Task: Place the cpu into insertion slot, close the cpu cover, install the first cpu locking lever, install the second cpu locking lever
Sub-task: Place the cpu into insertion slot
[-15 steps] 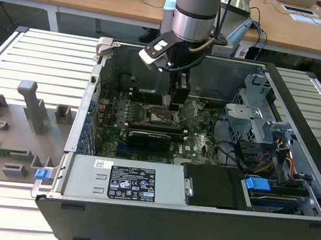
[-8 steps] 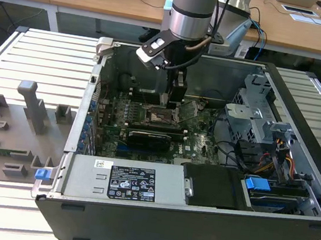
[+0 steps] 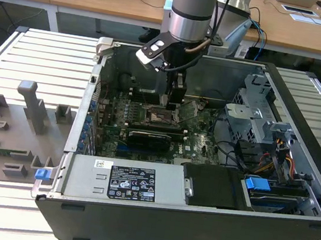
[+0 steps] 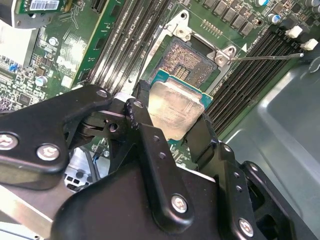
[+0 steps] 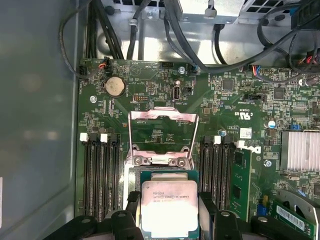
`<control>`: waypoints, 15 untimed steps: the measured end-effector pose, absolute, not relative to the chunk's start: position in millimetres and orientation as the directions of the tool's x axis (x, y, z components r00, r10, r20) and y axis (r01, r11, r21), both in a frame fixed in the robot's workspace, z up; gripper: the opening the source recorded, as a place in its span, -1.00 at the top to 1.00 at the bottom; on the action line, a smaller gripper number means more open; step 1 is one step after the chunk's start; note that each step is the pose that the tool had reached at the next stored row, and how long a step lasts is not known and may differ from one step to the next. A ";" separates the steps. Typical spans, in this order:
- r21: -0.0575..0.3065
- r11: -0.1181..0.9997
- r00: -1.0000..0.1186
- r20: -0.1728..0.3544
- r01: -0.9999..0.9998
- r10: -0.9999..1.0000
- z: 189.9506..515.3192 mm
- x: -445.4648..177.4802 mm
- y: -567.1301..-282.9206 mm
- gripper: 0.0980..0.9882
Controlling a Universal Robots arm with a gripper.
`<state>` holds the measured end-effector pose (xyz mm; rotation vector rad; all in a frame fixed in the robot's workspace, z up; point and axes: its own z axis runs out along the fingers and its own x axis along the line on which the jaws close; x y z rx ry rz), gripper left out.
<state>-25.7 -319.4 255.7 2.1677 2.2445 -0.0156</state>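
1. Chip (image 5: 169, 210) with the silvery top is pinched by two opposite edges between the gripper (image 5: 169, 200) and its black fingers (image 5: 131, 210). You can see it in both wrist views.
2. It's hanging right over the near side of the socket (image 4: 187, 62). The bare pin field shows past the chip's far edge in the second wrist view, and I can't tell if it's touching yet.
3. Cover frame (image 5: 161, 117) is flipped open and stands up off the far end of the socket, with green board (image 5: 225, 100) showing through its window.
4. Thin metal rod (image 4: 265, 56) sticks out sideways from one socket corner.
5. Long black memory slots (image 5: 100, 175) run along both sides of the socket, and there's a coin battery (image 5: 114, 86) further up the board.
6. In the exterior view the arm reaches straight down into the open computer case (image 3: 303, 115), which lies on a slatted table (image 3: 38, 56).
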 end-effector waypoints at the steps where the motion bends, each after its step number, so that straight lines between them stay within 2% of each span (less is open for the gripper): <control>1: 0.008 0.035 -0.035 -0.022 0.999 0.999 255.3 -25.7 -319.4 0.00; 15: 0.007 0.035 -0.035 -0.022 0.999 0.999 245.7 -25.7 -319.3 0.00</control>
